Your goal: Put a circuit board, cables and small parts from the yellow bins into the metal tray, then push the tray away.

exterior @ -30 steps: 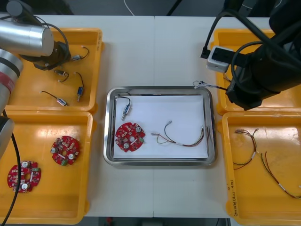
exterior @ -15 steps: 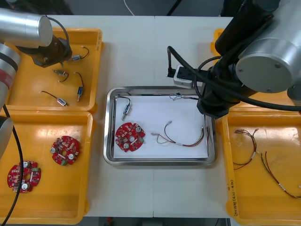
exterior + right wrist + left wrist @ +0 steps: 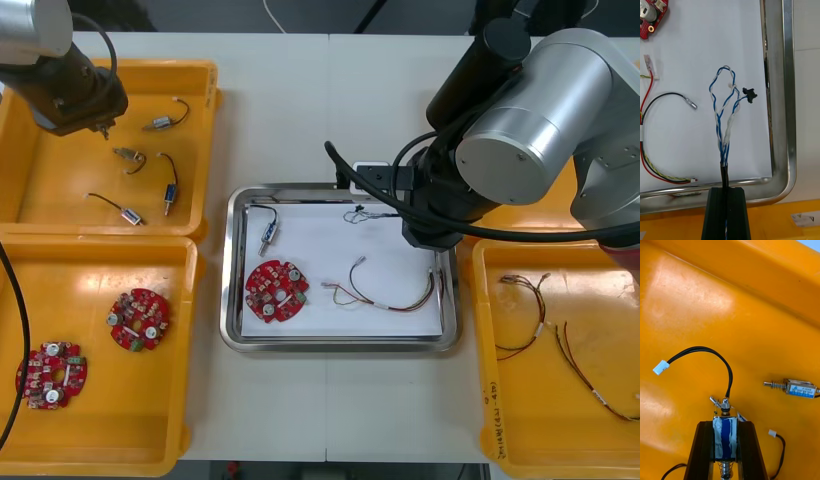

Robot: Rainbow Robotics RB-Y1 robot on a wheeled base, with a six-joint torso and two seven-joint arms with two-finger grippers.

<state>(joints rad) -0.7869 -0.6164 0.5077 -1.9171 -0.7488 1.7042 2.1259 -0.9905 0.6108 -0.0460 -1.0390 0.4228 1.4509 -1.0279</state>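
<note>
both fingers holding, right over the tray

the right fingers (image 3: 717, 217) are pressed together on the end of the twisted blue and white cable (image 3: 724, 123). its loops and black plug hang ahead of their tips over the white inside of the metal tray (image 3: 784, 112), near the rim. a red and yellow cable (image 3: 385, 303) and a round red circuit board (image 3: 651, 15) lie farther in. the left fingers (image 3: 703, 453) pinch a small metal part (image 3: 725, 435) above a yellow bin (image 3: 752, 296), its black lead arching ahead of the tips. another part (image 3: 797, 387) lies ahead to one side.
</note>
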